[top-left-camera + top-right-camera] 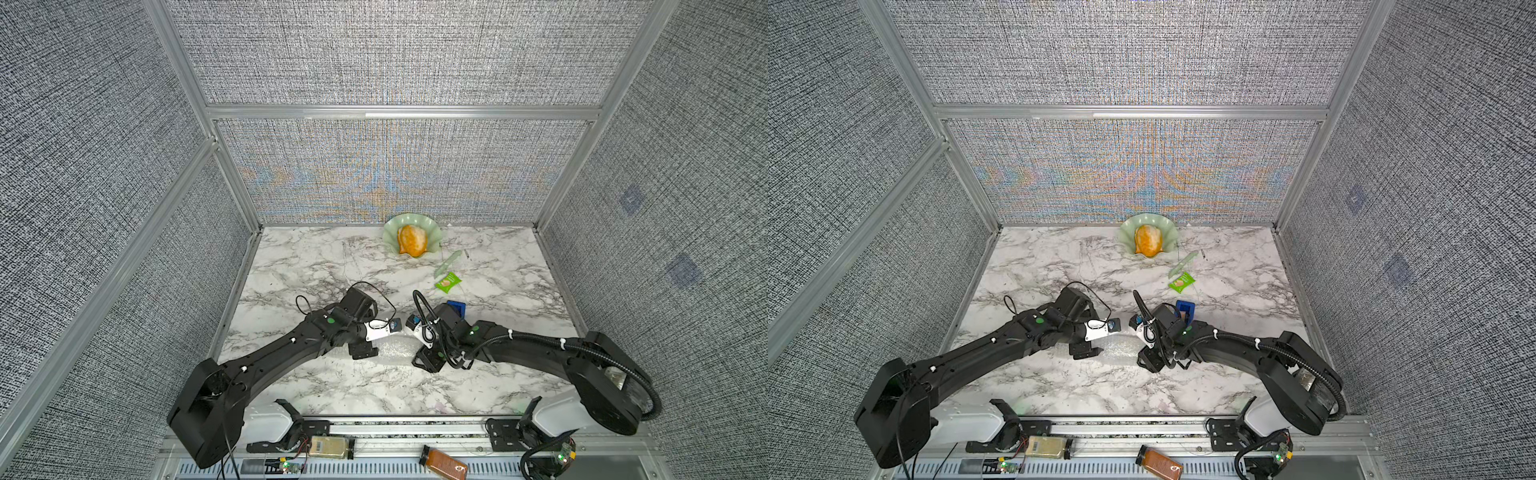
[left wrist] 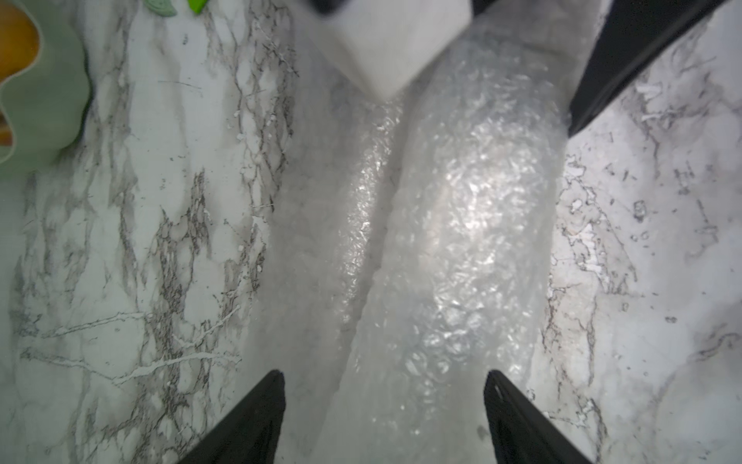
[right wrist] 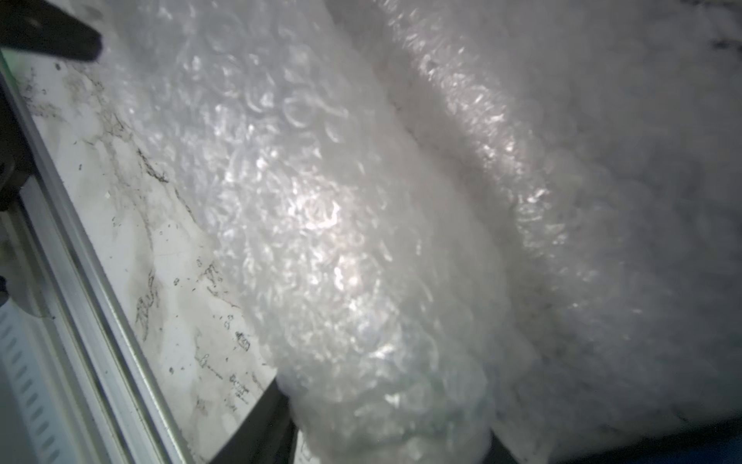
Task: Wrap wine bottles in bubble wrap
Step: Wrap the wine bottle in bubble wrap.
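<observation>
The marble-patterned table fills the floor of the grey-walled booth, and the two black arms reach in from its front edge, the left arm and the right arm meeting near the front middle. Between them lies the bubble wrap, whitish and crinkly, rolled into a thick tube flat on the marble with a loose flap beside it; the wine bottle cannot be made out through it. In the left wrist view the left gripper straddles one end of the tube, its fingers spread wide, with a gap showing on one side. In the right wrist view the right gripper sits at the other end, its fingers pressed against both sides of the roll. At the back wall stands a pale green scalloped bowl holding an orange lump. A brown-filled bottle lies on the front rail. Just behind the right wrist sits a blue tape dispenser, and farther back a small green packet.
</observation>
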Available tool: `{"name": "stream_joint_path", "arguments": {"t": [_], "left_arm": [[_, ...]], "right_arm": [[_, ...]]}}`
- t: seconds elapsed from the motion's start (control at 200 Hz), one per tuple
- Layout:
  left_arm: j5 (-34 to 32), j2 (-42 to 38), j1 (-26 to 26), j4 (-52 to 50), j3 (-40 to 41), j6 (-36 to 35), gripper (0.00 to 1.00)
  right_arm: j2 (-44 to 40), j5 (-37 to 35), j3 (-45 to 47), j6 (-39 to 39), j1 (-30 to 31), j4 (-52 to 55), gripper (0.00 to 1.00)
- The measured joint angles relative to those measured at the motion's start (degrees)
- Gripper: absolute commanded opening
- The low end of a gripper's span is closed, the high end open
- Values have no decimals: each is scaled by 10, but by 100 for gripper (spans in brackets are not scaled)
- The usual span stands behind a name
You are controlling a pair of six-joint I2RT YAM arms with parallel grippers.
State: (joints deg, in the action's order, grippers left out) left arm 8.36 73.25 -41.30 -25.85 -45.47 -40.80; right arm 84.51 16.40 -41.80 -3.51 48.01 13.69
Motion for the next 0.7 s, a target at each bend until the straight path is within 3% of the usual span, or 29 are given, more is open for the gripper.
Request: {"name": "stream_joint_path", "arguments": {"t": [0.18, 0.275, 0.46, 0.555, 0.7], "left_arm": [[-37, -56, 8, 17, 10, 87, 76], [-98, -73, 12, 12, -24, 193, 76], [-190, -60, 56, -33, -118, 424, 80], [-172, -49, 120, -71, -119, 507, 81], [-109, -40, 242, -80, -73, 589, 73]], "right_arm": [[5, 2, 4, -44, 20, -13, 46], [5, 3, 6, -77, 35, -26, 47], [-4, -21, -8, -129, 59, -22, 74], [-23, -59, -18, -139, 63, -11, 77], [-52, -111, -38, -140, 68, 25, 78]]}}
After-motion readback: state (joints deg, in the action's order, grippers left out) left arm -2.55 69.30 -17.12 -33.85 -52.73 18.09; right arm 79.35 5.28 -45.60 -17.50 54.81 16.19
